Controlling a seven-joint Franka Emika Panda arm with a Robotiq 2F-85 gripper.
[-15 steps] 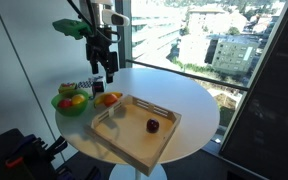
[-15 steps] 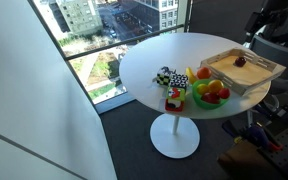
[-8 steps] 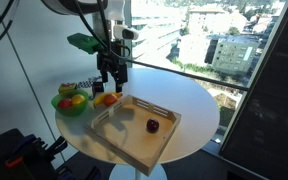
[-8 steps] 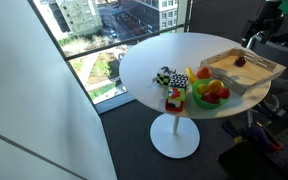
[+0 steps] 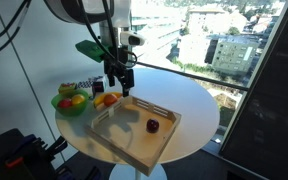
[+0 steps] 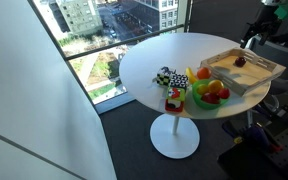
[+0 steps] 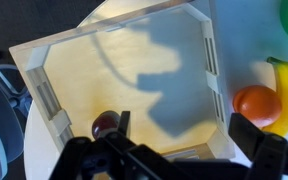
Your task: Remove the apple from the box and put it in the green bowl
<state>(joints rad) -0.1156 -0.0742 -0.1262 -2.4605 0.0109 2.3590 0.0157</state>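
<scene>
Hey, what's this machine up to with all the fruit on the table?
A robot arm is set to move the apple out of the wooden tray and into the green bowl. At this moment its pincer hovers open and empty above the tray, on the side near the bowl. The apple lies untouched on the tray floor, and the bowl already holds other fruit.
</scene>
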